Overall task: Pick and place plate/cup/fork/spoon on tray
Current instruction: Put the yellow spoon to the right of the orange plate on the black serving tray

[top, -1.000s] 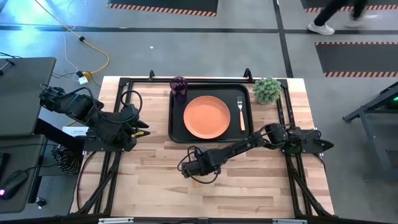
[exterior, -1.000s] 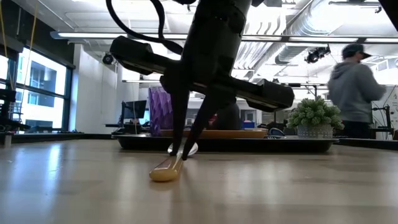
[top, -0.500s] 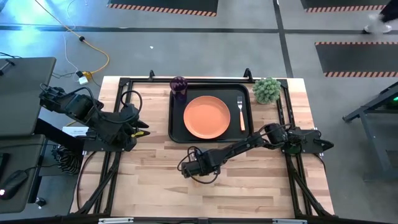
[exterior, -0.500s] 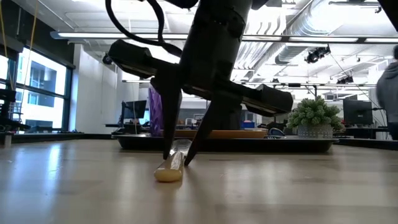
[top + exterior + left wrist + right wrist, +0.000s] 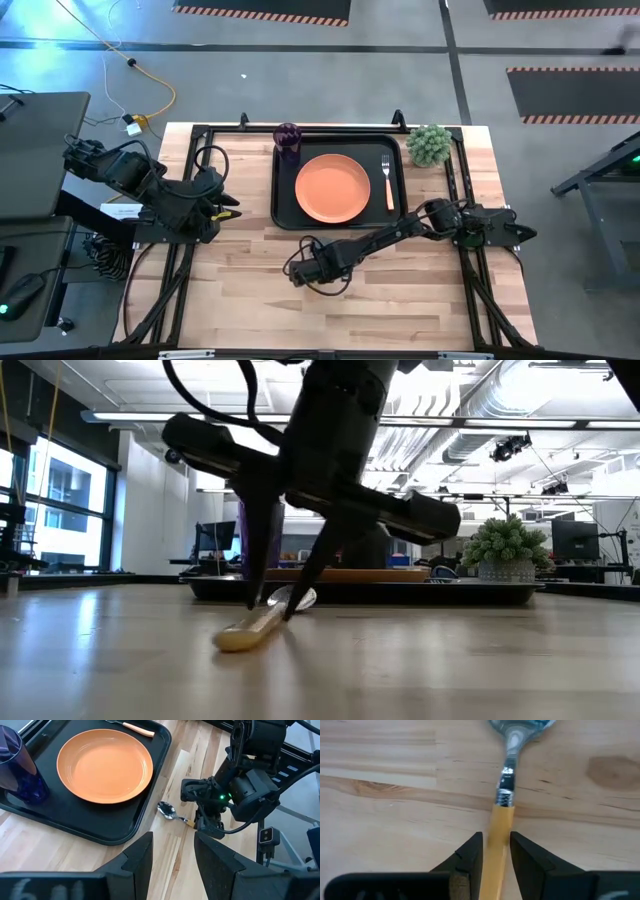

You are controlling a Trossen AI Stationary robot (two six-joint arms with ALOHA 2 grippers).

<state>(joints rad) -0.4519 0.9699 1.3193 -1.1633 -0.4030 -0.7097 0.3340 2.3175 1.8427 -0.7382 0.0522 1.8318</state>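
Observation:
The spoon [image 5: 504, 785] lies flat on the wooden table just in front of the tray [image 5: 283, 215], with its silver bowl [image 5: 166, 810] toward the tray. My right gripper [image 5: 496, 840] points down over it. Its fingers are a little apart and stand on either side of the orange handle [image 5: 240, 636]. On the tray stand the orange plate [image 5: 332, 188], the purple cup [image 5: 288, 140] at the far left corner, and the fork [image 5: 388, 180] on the right. My left gripper [image 5: 173, 851] waits open at the table's left side [image 5: 222, 205]. My right gripper comes from above, pointing down, with its fingers across the spoon's handle just behind the metal neck. The inner side of one finger [image 5: 520, 855] meets the handle's side [image 5: 506, 837]. The other finger [image 5: 472, 855] stands a little apart. The spoon lies on the table.
A small green potted plant [image 5: 430, 145] stands at the table's far right corner beside the tray. Bare wood lies in front of the tray and to both sides of my right gripper [image 5: 298, 270].
My right gripper has shifted a little toward the table's left edge, and its fingertips stand farther apart than a second ago. The spoon has turned on the table: its handle end has swung toward the left edge while its bowl has stayed in place.

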